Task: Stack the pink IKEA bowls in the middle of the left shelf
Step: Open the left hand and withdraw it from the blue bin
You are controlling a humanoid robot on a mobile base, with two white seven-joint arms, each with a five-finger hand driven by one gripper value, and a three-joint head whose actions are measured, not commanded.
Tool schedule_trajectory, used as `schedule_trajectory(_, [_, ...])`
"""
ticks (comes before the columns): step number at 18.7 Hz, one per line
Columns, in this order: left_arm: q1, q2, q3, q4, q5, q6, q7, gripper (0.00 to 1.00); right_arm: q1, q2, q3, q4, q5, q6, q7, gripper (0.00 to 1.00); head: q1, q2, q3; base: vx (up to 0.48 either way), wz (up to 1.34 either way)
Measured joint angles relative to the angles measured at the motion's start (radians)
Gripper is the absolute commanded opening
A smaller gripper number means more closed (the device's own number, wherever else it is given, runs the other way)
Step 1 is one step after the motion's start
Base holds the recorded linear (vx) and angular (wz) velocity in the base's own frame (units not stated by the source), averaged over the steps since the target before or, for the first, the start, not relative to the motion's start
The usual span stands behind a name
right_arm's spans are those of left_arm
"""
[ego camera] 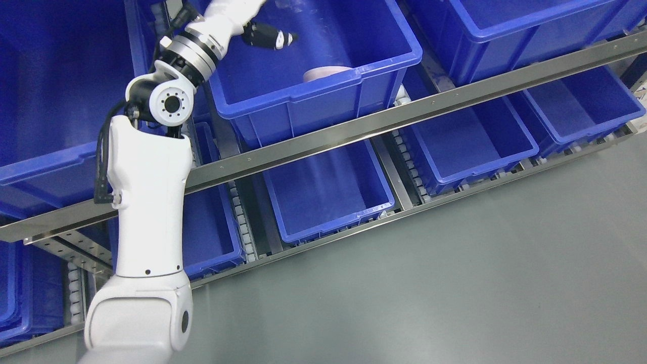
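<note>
Pink bowl (326, 74) sits low in the blue bin (384, 60), against its front wall, mostly hidden by the rim. Left hand (268, 36) hovers inside the bin, up-left of the bowl, apart from it; finger state unclear. More bins surround; shelf rail (404, 108) runs just below the bin.

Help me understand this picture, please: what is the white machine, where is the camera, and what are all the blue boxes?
The camera sits on a humanoid robot's head, looking down at a tilt. The big white limb is the robot's left arm, rising from the lower left and reaching into a blue bin on the upper level of a metal shelf rack. Its left hand, dark with pale fingertips, hangs inside that bin; I cannot tell whether it holds anything. Just above the bin's front wall peeks the rim of a pink bowl. More blue bins line the rack's lower level above a grey floor. The right arm is out of view.
</note>
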State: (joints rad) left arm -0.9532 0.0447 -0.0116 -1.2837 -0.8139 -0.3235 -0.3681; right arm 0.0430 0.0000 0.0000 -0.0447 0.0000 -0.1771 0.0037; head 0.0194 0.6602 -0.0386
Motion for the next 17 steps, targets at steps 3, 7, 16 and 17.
schedule_trajectory(3, [-0.008,-0.011,0.033,0.007,0.100,0.013,0.219,0.92,0.000,0.000,0.000,0.000,0.000,0.000,0.000,1.00,0.0000,0.000,0.000,0.000,0.00])
schedule_trajectory(7, [-0.002,-0.022,0.063,-0.002,0.396,0.209,0.328,1.00,0.000,0.000,0.000,0.000,0.000,0.000,-0.003,1.00,0.0000,0.000,0.000,0.000,0.00])
schedule_trajectory(16, [0.106,-0.035,0.079,-0.100,0.669,0.405,0.366,1.00,0.000,0.000,0.000,0.000,0.000,0.000,0.000,1.00,0.0000,0.000,0.000,0.000,0.00])
schedule_trajectory(17, [0.114,-0.036,0.079,-0.109,0.678,0.412,0.367,1.00,0.000,0.000,0.000,0.000,0.000,0.000,0.000,1.00,0.0000,0.000,0.000,0.000,0.00])
